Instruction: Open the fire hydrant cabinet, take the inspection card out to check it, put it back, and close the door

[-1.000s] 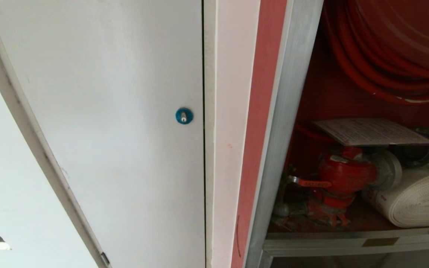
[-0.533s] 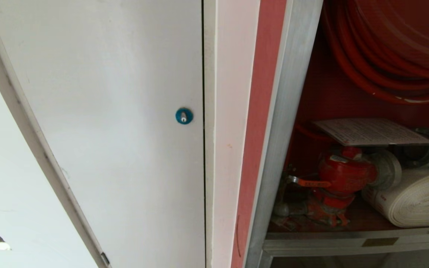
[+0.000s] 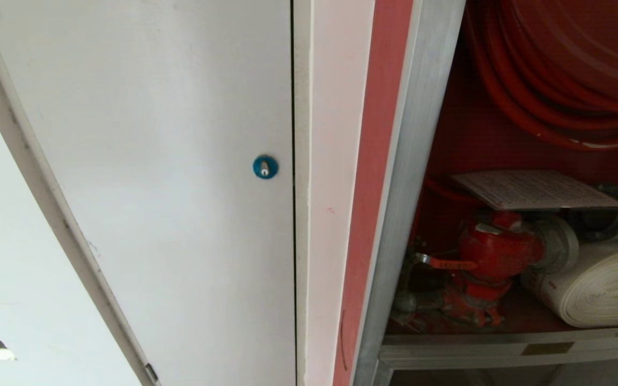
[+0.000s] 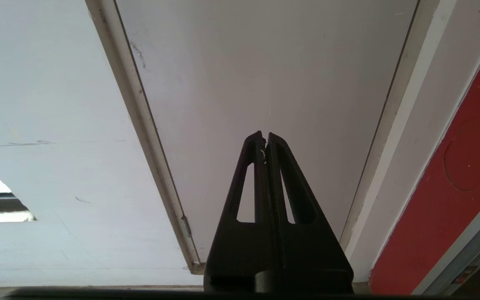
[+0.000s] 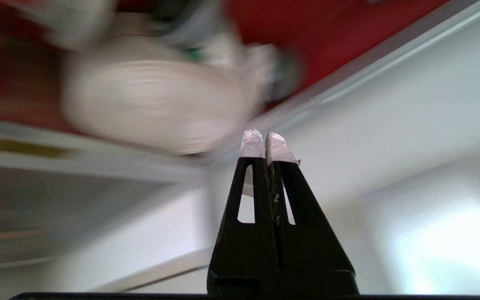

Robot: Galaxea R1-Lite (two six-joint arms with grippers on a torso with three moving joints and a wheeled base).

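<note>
Head view unchanged from earlier frame. Fire hydrant cabinet (image 3: 421, 177) open, red interior. Inspection card (image 3: 534, 190) flat atop red valve (image 3: 494, 252), beside white rolled hose (image 3: 598, 284). Right end effector (image 5: 263, 143) and left end effector (image 4: 264, 139) both pressed together, empty.

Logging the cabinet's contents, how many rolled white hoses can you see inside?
1. The white hose lies on the cabinet shelf, right of the red valve. The view cuts off there, so more may be hidden.
</note>
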